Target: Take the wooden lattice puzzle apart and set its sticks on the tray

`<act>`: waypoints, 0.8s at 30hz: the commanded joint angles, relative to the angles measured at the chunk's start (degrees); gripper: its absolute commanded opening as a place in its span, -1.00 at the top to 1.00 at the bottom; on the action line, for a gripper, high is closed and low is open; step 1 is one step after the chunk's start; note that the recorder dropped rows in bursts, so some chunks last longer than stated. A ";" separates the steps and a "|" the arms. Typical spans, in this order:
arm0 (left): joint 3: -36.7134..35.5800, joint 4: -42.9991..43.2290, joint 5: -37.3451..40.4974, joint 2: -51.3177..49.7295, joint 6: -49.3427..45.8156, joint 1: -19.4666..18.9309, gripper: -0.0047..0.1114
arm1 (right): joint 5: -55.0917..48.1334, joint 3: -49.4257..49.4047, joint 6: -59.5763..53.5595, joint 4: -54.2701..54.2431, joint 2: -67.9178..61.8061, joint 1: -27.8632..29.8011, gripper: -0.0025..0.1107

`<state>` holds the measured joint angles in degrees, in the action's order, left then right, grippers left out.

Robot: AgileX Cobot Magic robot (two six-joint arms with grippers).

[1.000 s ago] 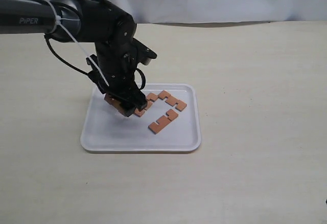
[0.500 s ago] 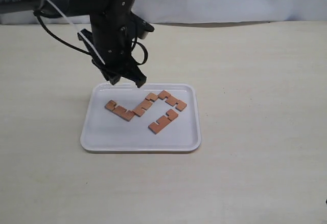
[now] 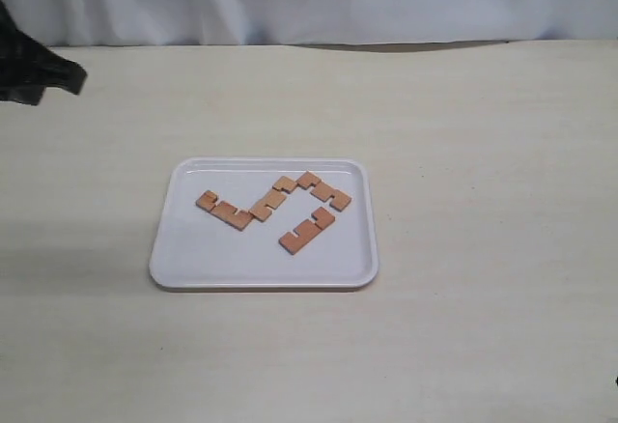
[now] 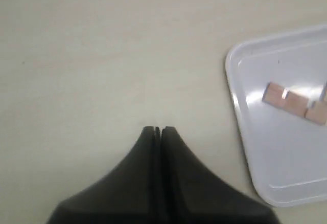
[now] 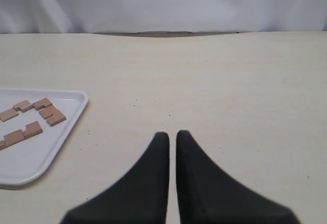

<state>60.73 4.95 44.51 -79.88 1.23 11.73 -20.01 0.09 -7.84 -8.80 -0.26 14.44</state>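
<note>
We see four reddish-brown notched wooden sticks (image 3: 275, 209) flat on the large white plastic tray (image 3: 193, 259), frame centre; our clenched left pincer (image 4: 157, 130) sits nearer, upper left.

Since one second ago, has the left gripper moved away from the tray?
Yes. The left gripper has pulled back from over the tray toward the exterior view's far-left edge, leaving the sticks on it.
</note>
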 commanded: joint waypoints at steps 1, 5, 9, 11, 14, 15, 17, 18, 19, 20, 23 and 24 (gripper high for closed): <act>-10.84 -0.82 -10.25 16.37 0.54 -1.19 0.92 | 0.36 -0.09 -0.27 0.03 0.26 0.08 0.87; -17.76 -0.55 -16.19 30.64 1.35 -1.19 0.92 | 0.36 -0.09 -0.27 0.03 0.26 0.08 0.87; -23.61 2.73 -20.94 43.59 4.80 -1.19 0.92 | 0.36 -0.09 -0.27 0.03 0.26 0.08 0.87; -26.27 3.97 -22.71 49.80 7.18 -1.19 0.92 | 0.36 -0.09 -0.27 0.03 0.26 0.08 0.87; -29.34 4.12 -24.17 57.74 8.06 -1.19 0.92 | 0.36 -0.09 -0.27 0.03 0.26 0.08 0.87; -30.16 4.12 -24.17 60.43 8.05 -1.19 0.92 | 0.36 -0.09 -0.27 0.03 0.26 0.08 0.87; -31.66 3.88 -23.96 65.19 8.05 -1.09 0.92 | 0.36 -0.09 -0.27 0.03 0.26 0.08 0.87; -32.32 3.88 -23.96 67.91 8.05 -1.09 0.92 | 0.36 -0.09 -0.27 0.03 0.26 0.08 0.87; -32.74 3.88 -23.96 70.68 8.05 -1.09 0.92 | 0.36 -0.09 -0.27 0.03 0.26 0.08 0.87; -33.12 4.03 -23.67 73.33 8.05 -1.09 0.92 | 0.36 -0.09 -0.27 0.03 0.26 0.08 0.87; -34.33 4.61 -23.01 79.88 8.05 -1.09 0.92 | 0.36 -0.09 -0.27 0.03 0.26 0.08 0.87; -34.61 4.61 -22.72 79.88 8.05 -1.09 0.92 | 0.36 -0.09 -0.27 0.03 0.26 0.08 0.87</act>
<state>27.04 9.01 21.56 -3.19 8.89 10.66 -20.01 0.09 -7.84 -8.80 -0.26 14.44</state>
